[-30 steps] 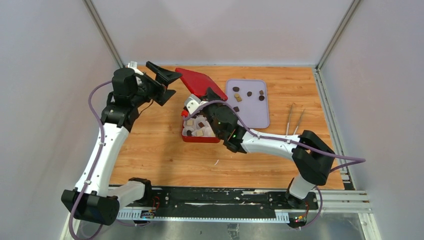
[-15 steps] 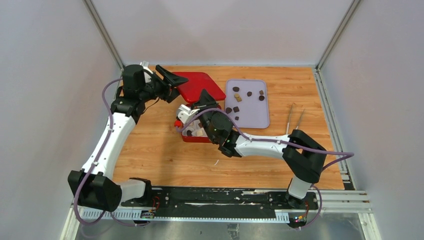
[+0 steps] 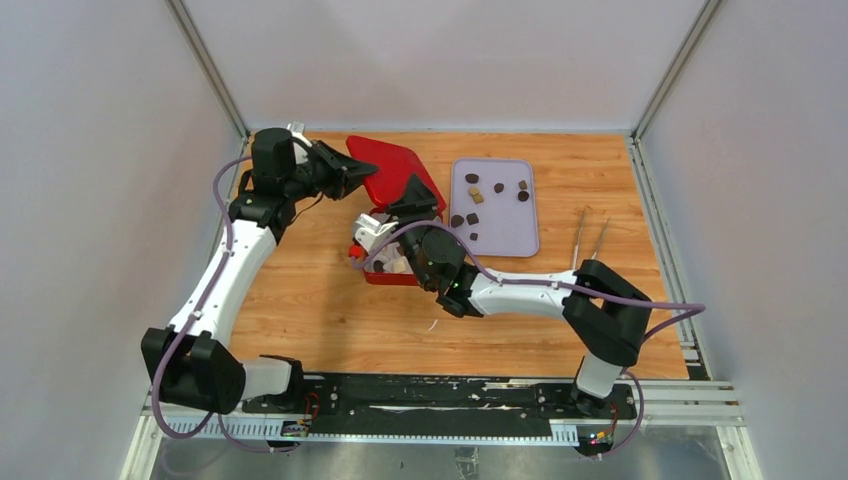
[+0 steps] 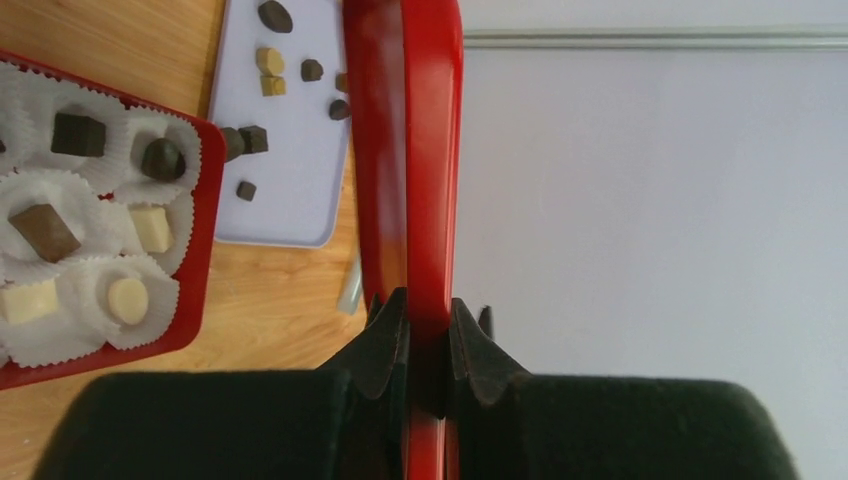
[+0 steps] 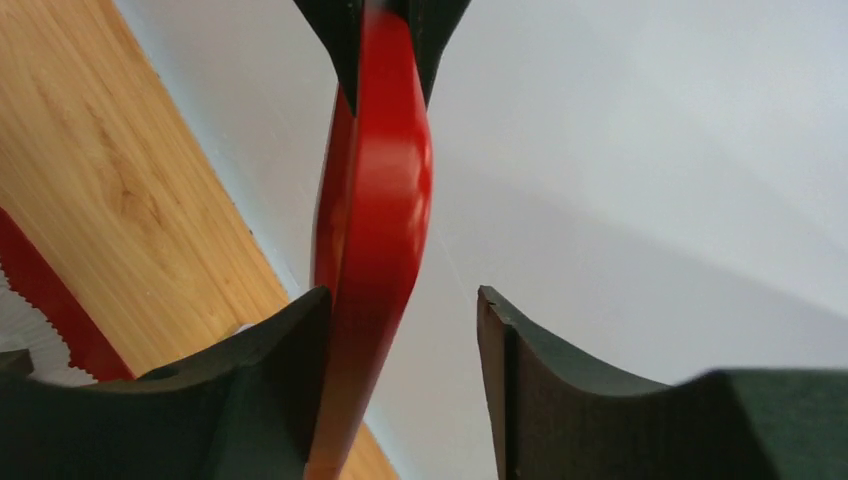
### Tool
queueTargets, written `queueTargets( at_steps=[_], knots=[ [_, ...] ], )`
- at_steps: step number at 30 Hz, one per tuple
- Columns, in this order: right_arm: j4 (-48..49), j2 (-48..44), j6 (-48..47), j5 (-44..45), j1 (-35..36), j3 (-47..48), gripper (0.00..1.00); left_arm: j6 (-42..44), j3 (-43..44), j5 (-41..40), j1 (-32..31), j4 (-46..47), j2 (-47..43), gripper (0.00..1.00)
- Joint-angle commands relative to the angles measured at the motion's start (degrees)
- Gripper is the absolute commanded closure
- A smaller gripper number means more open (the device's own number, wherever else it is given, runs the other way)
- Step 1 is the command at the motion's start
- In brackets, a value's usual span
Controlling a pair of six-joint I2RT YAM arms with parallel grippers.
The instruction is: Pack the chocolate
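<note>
1. Jaws of the left gripper are pinched shut on the edge of a red lid, behind and to the left of the red box.
2. The lid is tilted up on its edge, just behind the box, and spans the space between the two grippers.
3. The box lies open on the wooden table. It holds chocolate, dark, mid-brown and cream pieces, each in a white paper cup.
4. The right gripper is at the lid's other end, above the back of the box. Its jaws are parted: one finger touches the lid, the other stands clear of it, so it has no grip.
5. To the right of the box lies a pale purple tray with more chocolate scattered loose on it.
6. Well to the right of the box, past the tray, lie two thin metal tools.
</note>
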Motion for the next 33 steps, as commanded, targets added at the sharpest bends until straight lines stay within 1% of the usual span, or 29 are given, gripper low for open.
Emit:
queueTargets(
  at_steps=[1,2,4,6,7,8,9,10,11,12,13,14,15,16,17,18,19,20,21,22,24,26,27,28,29,30,31,33],
  knots=[
    [3.45,-2.89,-2.39,1.98,1.16,-2.02,0.26,1.61,-0.19,1.91,-0.26,2.71,0.81,1.00],
    [3.05,-4.09,-2.54,2.93,1.30,-2.89,0.18,1.97,-0.10,2.32,-0.14,3.30,0.91,1.00],
    [1.77,-6.44,-1.89,5.95,1.73,-4.80,0.07,5.00,0.97,2.55,0.35,1.89,1.24,1.00],
    [-1.76,-10.15,0.10,9.06,2.36,-7.01,0.01,7.91,2.19,3.22,1.08,0.72,1.88,1.00],
    [-5.62,-13.02,2.13,10.02,2.69,-7.99,0.00,8.75,2.52,4.20,1.45,1.01,2.33,1.00],
    [-11.82,-16.34,5.73,10.11,3.02,-8.53,0.00,9.29,2.84,5.52,1.82,1.70,2.91,1.00],
    [-22.76,-19.95,10.43,9.53,3.15,-8.56,0.00,9.71,3.10,7.10,2.09,2.95,3.75,1.00],
    [-31.85,-23.88,16.97,7.95,3.01,-7.89,0.00,10.29,3.63,8.51,2.23,3.66,4.40,1.00],
    [-38.00,-27.31,24.02,5.53,2.42,-6.59,0.01,10.97,4.19,9.93,2.28,4.16,4.92,1.00],
    [-49.50,-30.63,31.51,1.67,0.85,-4.83,0.02,11.46,4.75,12.05,2.29,5.32,5.85,1.00],
    [-57.07,-33.04,39.90,-2.86,-1.79,-2.63,0.02,11.59,5.07,14.43,2.29,6.96,6.68,1.00],
    [-62.46,-34.80,47.73,-8.61,-5.66,0.17,0.02,11.41,5.22,16.80,2.29,8.66,7.42,1.00],
    [-70.02,-35.93,55.85,-16.68,-13.52,2.73,0.03,11.39,5.46,19.32,2.29,9.94,8.14,1.00],
    [-73.86,-36.46,62.29,-25.29,-19.95,5.29,0.04,11.37,5.58,21.69,2.29,11.35,8.83,1.00],
    [-76.14,-36.46,67.60,-35.93,-24.14,7.18,0.04,10.96,5.69,24.44,2.29,12.68,9.47,1.00],
    [-77.09,-36.03,72.19,-45.33,-29.99,8.65,0.04,10.74,5.85,26.64,2.29,13.45,9.97,1.00],
    [-77.15,-35.45,76.38,-52.44,-35.05,9.62,0.04,10.98,6.01,28.09,2.29,13.81,10.08,1.00],
    [-76.65,-34.89,80.46,-56.22,-36.67,10.22,0.04,11.48,5.97,29.25,2.29,14.26,9.92,1.00],
    [-75.68,-34.71,83.07,-58.53,-37.77,10.19,0.02,11.62,5.72,29.73,2.29,14.99,9.59,1.00],
    [-73.88,-34.35,85.48,-62.62,-39.14,9.83,0.02,11.56,5.52,30.04,2.29,15.51,9.26,1.00],
    [-69.35,-32.92,92.37,-71.38,-42.42,8.65,0.01,9.70,4.71,30.82,2.29,19.96,8.56,1.00],
    [-63.17,-30.74,101.73,-78.16,-45.84,6.01,0.02,7.88,3.85,31.29,2.29,22.83,8.12,1.00],
    [-57.93,-29.51,106.76,-81.02,-47.39,3.68,0.03,7.64,3.62,31.46,2.29,23.19,8.15,1.00],
    [-49.76,-28.36,112.49,-83.64,-48.83,1.20,0.04,7.50,3.40,31.87,2.29,23.31,8.34,1.00],
    [-43.11,-27.27,117.80,-85.73,-49.14,-1.60,0.05,7.39,3.26,32.41,2.29,23.35,8.61,1.00],
    [-38.73,-26.13,122.25,-87.31,-49.25,-3.98,0.05,7.22,2.97,32.80,2.29,23.36,8.79,1.00],
    [-31.72,-24.44,127.18,-88.82,-49.20,-6.17,0.04,7.15,2.66,32.98,2.29,23.45,8.69,1.00],
    [-18.89,-21.97,134.07,-92.41,-49.10,-8.33,0.03,6.81,2.28,33.21,2.29,24.01,8.51,1.00]
  ],
)
